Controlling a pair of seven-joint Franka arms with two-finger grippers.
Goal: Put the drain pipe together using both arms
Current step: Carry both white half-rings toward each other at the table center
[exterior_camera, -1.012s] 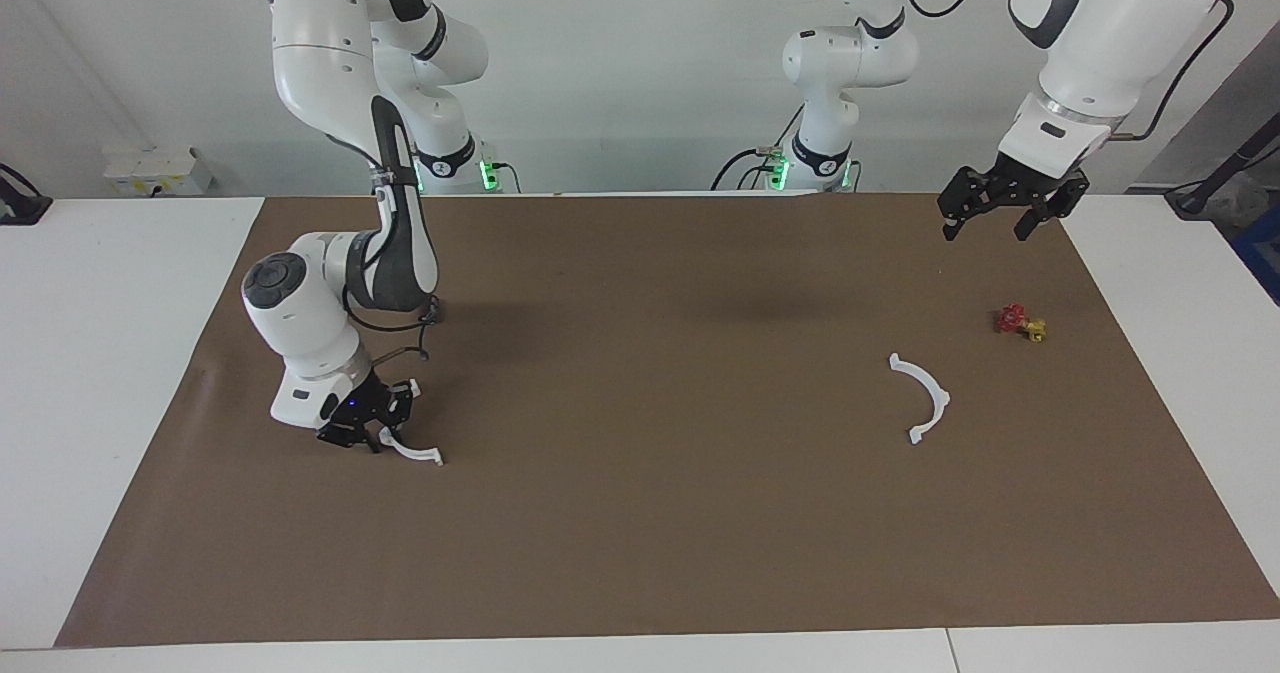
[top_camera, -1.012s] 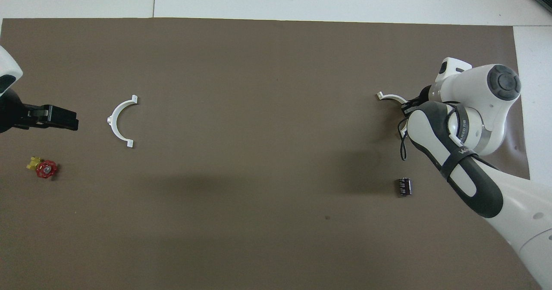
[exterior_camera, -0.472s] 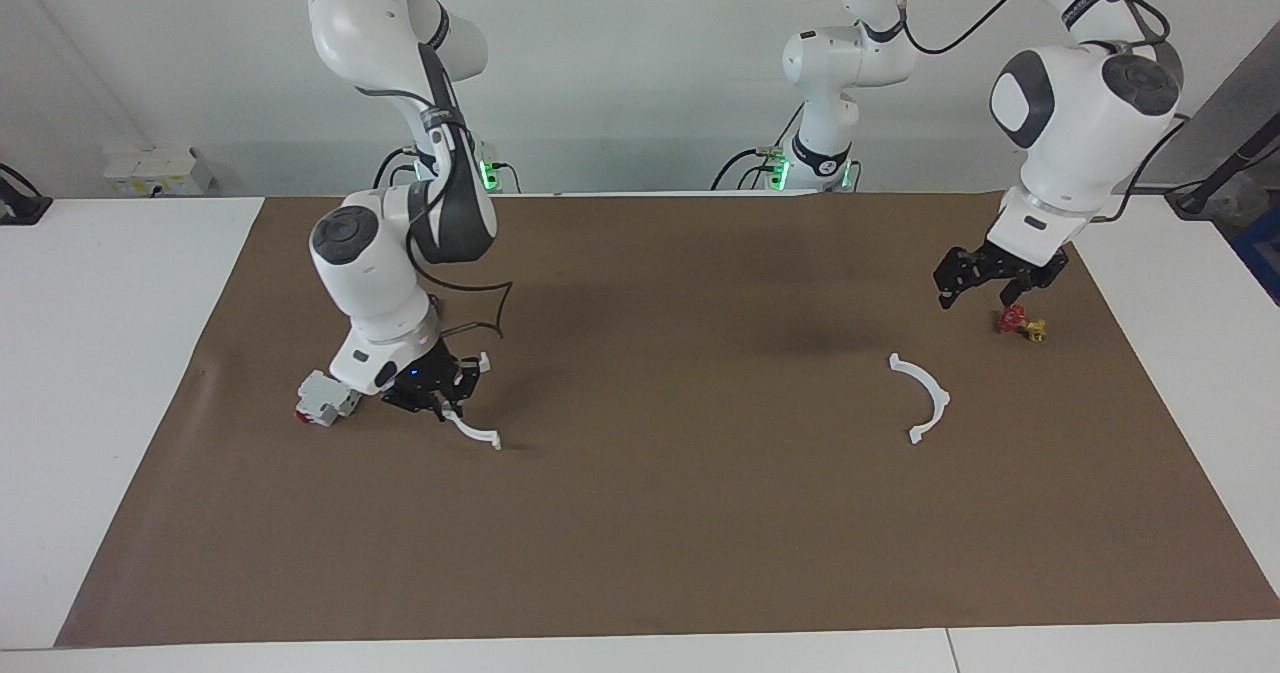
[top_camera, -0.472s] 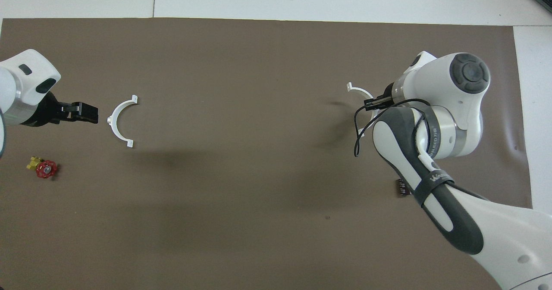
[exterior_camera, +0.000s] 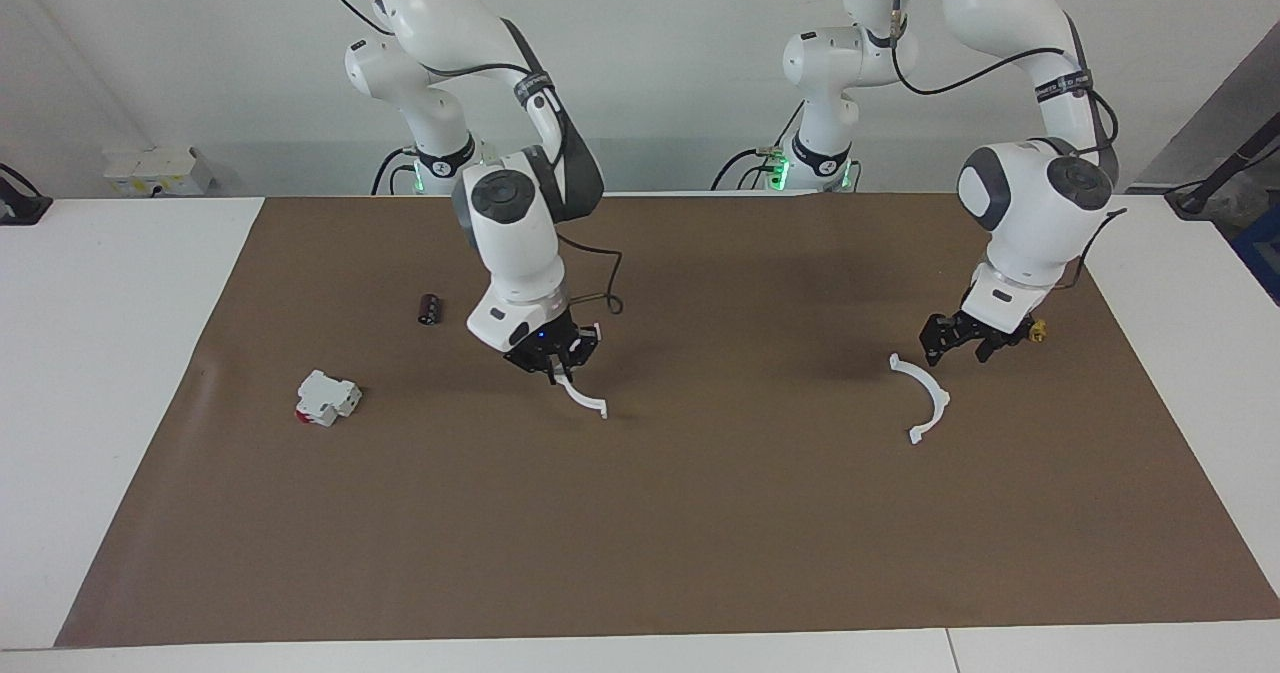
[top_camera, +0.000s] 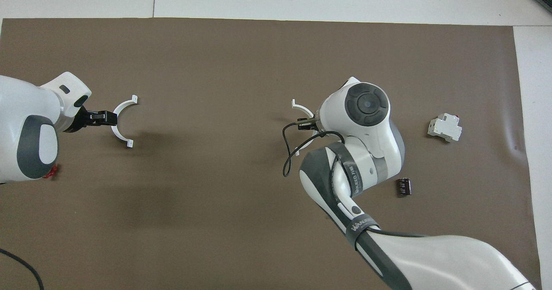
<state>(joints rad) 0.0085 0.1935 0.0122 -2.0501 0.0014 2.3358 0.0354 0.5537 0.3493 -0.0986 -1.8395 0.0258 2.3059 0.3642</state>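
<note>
The right tool [exterior_camera: 553, 358] grips one half-ring [exterior_camera: 584, 399] by its middle over mid-surface — held so thinly, it could pivot. The left tool [exterior_camera: 960, 340], seemingly spread, hovers at the other half-ring [exterior_camera: 925, 396] lying toward the left arm's end — closing off-centre might flick it away.

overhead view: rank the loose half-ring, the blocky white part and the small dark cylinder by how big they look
1. Loose half-ring, by the left gripper: widest span, though thin.
2. Blocky white part: shorter but solid.
3. Small dark cylinder: clearly smallest.
All three lie flat on the table, so nearness hardly skews this.
</note>
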